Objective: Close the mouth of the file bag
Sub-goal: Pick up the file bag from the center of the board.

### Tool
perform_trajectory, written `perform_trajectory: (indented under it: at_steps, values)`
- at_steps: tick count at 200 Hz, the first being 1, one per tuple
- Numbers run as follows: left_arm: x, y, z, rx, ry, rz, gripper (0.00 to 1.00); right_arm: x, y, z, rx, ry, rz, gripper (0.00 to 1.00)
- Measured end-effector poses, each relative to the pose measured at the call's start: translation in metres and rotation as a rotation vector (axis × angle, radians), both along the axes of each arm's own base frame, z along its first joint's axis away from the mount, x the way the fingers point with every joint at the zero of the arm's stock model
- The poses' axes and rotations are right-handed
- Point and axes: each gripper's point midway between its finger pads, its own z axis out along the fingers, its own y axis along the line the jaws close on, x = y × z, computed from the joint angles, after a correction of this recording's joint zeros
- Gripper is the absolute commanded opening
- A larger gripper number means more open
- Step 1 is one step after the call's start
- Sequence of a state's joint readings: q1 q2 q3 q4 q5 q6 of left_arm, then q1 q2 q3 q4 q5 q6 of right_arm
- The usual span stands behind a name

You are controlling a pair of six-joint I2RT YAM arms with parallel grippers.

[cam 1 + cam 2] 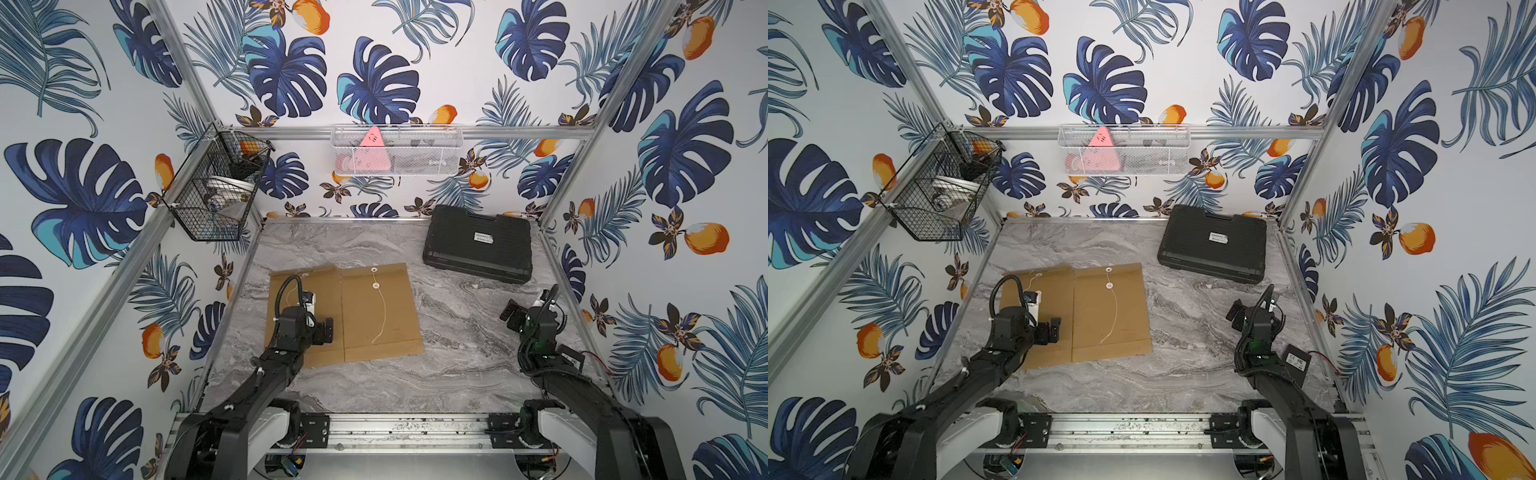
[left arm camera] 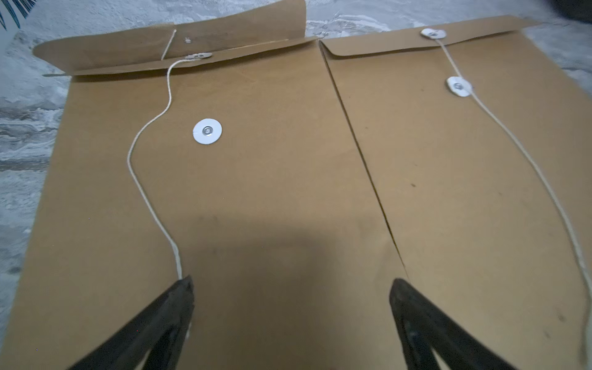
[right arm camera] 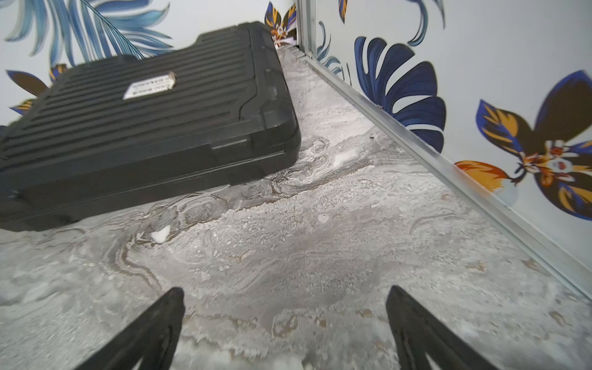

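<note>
The left bag (image 2: 224,192) is laid flat on the left part of the table (image 1: 457,332), touching the right bag (image 2: 464,192) along one long edge. Its mouth is at the far end, and its flap (image 2: 179,45) is seen raised, not folded down. Its string (image 2: 145,150) is run from the mouth end and trails loose down the bag, past the disc (image 2: 207,131). It ends just beside the left gripper (image 2: 291,282). That gripper is held over the bag's near half, with its jaws spread wide and nothing between them.

The step in hand is judged to be the reach for the flap. The flap would best be approached from behind its free edge and pushed down toward the disc rather than pinched, since thin paper is likely to crease if squeezed. The string should be left clear of the fold, or it may be trapped under the flap. The bag may slide on the smooth table, so pressure should be directed downward.

The right bag is seen with its flap already down. Farther right, the right gripper (image 3: 285,291) is held over bare table near the case (image 3: 144,121), equally wide and empty. It could be used to pin the left bag.
</note>
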State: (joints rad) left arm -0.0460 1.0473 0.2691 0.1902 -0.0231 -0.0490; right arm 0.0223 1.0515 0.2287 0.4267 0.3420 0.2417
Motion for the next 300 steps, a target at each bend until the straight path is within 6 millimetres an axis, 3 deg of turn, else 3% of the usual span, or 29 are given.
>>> perform_trajectory:
  at_steps: [22, 43, 75, 148, 169, 188, 215, 247, 256, 269, 287, 300]
  values:
    - [0.03, 0.002, -0.01, -0.007, -0.021, 0.008, 0.99, 0.03, -0.001, -0.013, -0.01, 0.028, 0.018, 1.0]
    - [0.042, 0.004, -0.032, -0.001, 0.005, 0.014, 0.99, 0.041, 0.002, -0.04, -0.016, 0.097, 0.046, 1.0]
    - [0.063, 0.005, -0.034, 0.015, -0.057, 0.013, 0.99, 0.057, 0.002, -0.053, -0.028, 0.099, 0.066, 1.0]
    - [0.09, 0.008, -0.011, 0.044, -0.206, 0.04, 0.99, 0.076, 0.003, -0.043, -0.047, 0.016, 0.092, 1.0]
    - [0.097, 0.004, 0.006, 0.066, -0.241, 0.051, 0.99, 0.079, 0.009, -0.031, -0.072, -0.01, 0.11, 1.0]
    - [0.109, 0.0, 0.042, 0.089, -0.301, 0.052, 0.99, 0.087, 0.035, 0.001, -0.116, -0.056, 0.16, 1.0]
    - [0.115, -0.005, 0.109, 0.067, -0.402, 0.074, 0.99, 0.092, 0.082, 0.065, -0.148, -0.109, 0.165, 1.0]
    - [0.13, -0.006, 0.189, -0.092, -0.409, 0.161, 0.99, 0.097, 0.112, 0.13, 0.059, -0.052, 0.126, 1.0]
    - [0.137, -0.009, 0.203, -0.15, -0.375, 0.182, 0.99, 0.098, 0.121, 0.13, 0.136, -0.012, 0.161, 0.93]
    - [0.146, -0.016, 0.204, -0.223, -0.298, 0.174, 0.94, 0.097, 0.141, 0.106, 0.263, 0.103, 0.258, 0.82]
    - [0.146, -0.026, 0.166, -0.296, -0.103, 0.139, 0.92, 0.075, 0.173, 0.063, 0.412, 0.301, 0.33, 0.79]
    - [0.133, -0.036, 0.14, -0.336, 0.028, 0.112, 0.93, 0.059, 0.207, 0.05, 0.489, 0.4, 0.407, 0.75]
